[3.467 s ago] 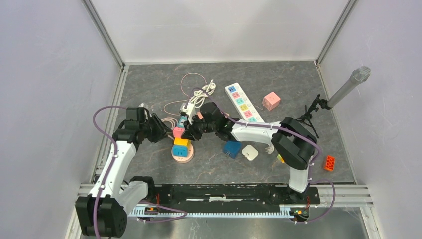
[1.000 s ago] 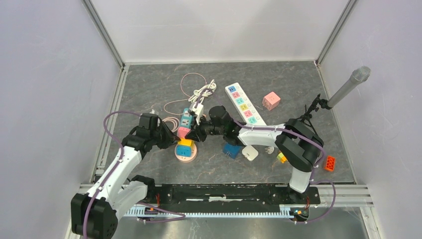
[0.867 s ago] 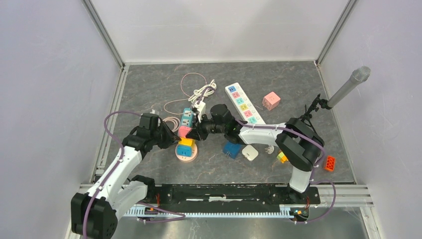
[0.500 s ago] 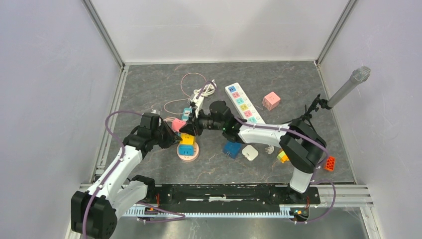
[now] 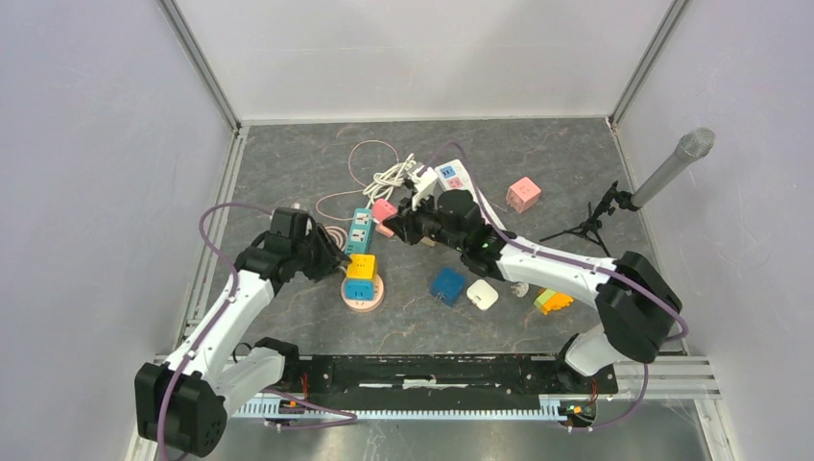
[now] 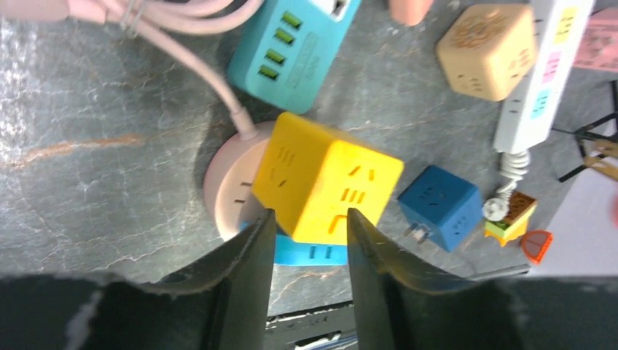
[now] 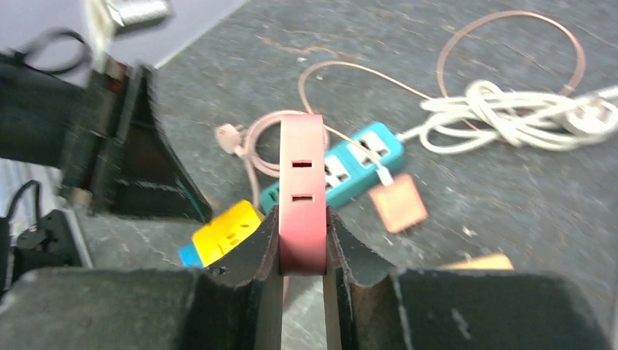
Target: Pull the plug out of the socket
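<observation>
Top: the right gripper (image 5: 393, 217) is holding the pink plug (image 5: 384, 208) aloft beside the teal strip (image 5: 359, 229), apart from the round socket (image 5: 356, 301) on the desk (image 5: 288, 163). Left wrist: the left gripper (image 6: 307, 216) is straddling the near edge of the yellow cube (image 6: 324, 182) with its jaws; they are not gripping it. Right wrist: jaws are clamping the plug.

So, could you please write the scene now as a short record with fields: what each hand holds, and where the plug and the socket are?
right hand: shut on the pink plug, raised above the table
left hand: holds nothing, partly open at the near edge of the yellow cube
yellow cube: sits on a blue piece on the round pink socket
pink plug: apart from the stack, not plugged in
nearby: teal power strip, blue cube
</observation>
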{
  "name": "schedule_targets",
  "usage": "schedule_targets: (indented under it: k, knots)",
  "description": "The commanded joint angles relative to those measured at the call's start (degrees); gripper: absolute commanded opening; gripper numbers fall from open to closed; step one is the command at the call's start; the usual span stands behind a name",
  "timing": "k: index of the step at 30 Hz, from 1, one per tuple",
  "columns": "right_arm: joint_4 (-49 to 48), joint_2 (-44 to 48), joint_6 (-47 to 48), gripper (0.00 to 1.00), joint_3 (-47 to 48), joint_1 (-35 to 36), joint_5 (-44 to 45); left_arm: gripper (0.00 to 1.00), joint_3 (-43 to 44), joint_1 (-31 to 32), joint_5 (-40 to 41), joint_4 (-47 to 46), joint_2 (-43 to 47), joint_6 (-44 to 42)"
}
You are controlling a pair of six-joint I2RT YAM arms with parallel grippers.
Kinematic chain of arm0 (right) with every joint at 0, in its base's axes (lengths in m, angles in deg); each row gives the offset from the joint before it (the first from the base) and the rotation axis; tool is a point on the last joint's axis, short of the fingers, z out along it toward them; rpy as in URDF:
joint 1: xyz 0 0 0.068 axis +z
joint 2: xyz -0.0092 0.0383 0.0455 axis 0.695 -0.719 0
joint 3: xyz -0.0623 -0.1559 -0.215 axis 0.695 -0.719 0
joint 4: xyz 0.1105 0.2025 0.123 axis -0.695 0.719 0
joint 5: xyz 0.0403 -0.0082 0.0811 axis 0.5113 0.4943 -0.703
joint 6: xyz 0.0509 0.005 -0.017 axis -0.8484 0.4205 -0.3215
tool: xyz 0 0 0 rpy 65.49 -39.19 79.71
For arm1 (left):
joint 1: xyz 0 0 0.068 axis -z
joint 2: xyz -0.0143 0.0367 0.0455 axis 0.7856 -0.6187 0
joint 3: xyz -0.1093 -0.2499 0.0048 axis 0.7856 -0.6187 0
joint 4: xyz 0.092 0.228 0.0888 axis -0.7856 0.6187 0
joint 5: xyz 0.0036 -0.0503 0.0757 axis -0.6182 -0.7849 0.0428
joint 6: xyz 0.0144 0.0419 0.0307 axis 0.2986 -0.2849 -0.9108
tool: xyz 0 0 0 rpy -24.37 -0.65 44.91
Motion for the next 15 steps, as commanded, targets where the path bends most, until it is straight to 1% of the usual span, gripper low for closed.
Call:
schedule_targets:
  k: [1,3,5,7,9,12,15]
  knots:
    - [4.87,3.84,0.04,0.0,-4.4,-0.87,8.63,0.51,7.37,0.1,0.29,-0.41,-1.34,-3.37]
    - [6.51,4.45,0.28,0.0,-6.44,-1.17,9.68,0.56,9.36,0.09,0.27,-0.41,-1.91,-4.42]
    - [7.18,4.68,0.22,0.0,-8.5,-1.41,8.73,0.59,10.82,0.09,0.93,-0.25,-2.03,-5.33]
    - [7.84,4.12,-0.3,0.0,-9.53,-1.65,6.45,0.64,11.54,0.09,2.18,0.21,-1.6,-6.41]
    - [7.92,2.85,-0.95,0.0,-9.86,-1.94,2.32,0.69,11.83,0.04,4.1,1.16,-0.87,-7.35]
    - [7.75,-0.47,-2.13,0.01,-9.34,-2.31,-2.96,0.8,11.52,0.0,8.21,3.01,1.02,-7.85]
    - [7.77,-4.42,-2.57,0.02,-7.35,-2.75,-7.87,0.94,10.65,0.0,11.19,4.07,3.56,-7.85]
